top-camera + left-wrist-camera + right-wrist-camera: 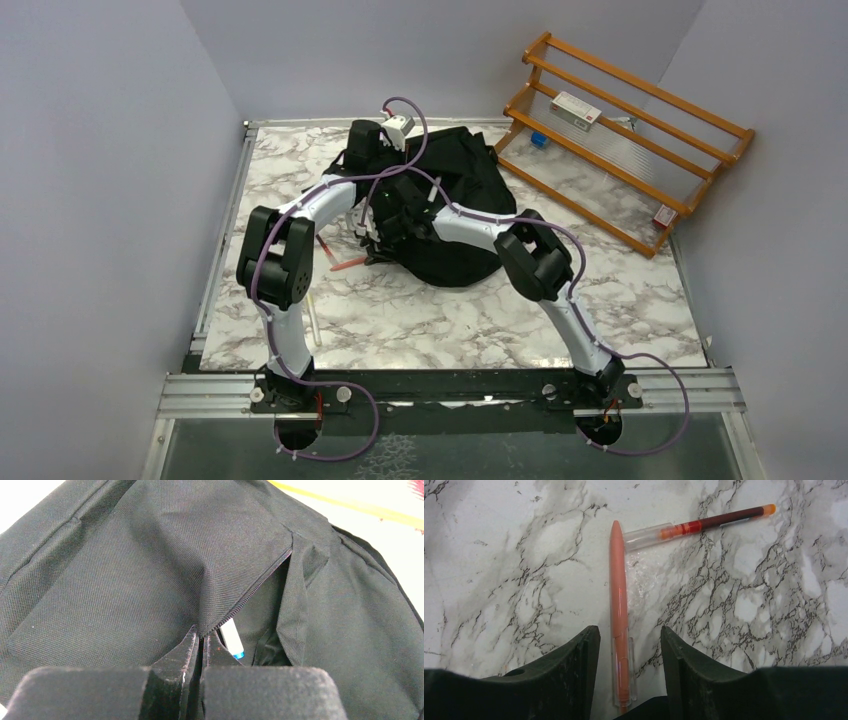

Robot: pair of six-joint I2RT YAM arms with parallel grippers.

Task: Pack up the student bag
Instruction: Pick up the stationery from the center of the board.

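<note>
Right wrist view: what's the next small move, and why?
Probably ease the right gripper down and close on the salmon-pink plastic pen: it lies between the open jaws, and the left gripper pinches open the zipper edge of the black fabric backpack.

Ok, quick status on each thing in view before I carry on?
student bag: unzipped.
left gripper: shut on student bag's zipper edge.
right gripper: open, astride salmon pen.
salmon pen: flat on table, ungripped.
red pen: flat on table.
white tube: inside student bag.

2 arms (300,215) bend over the student bag (470,175) on a marble table (450,320) beside a wooden rack (625,140).
</note>
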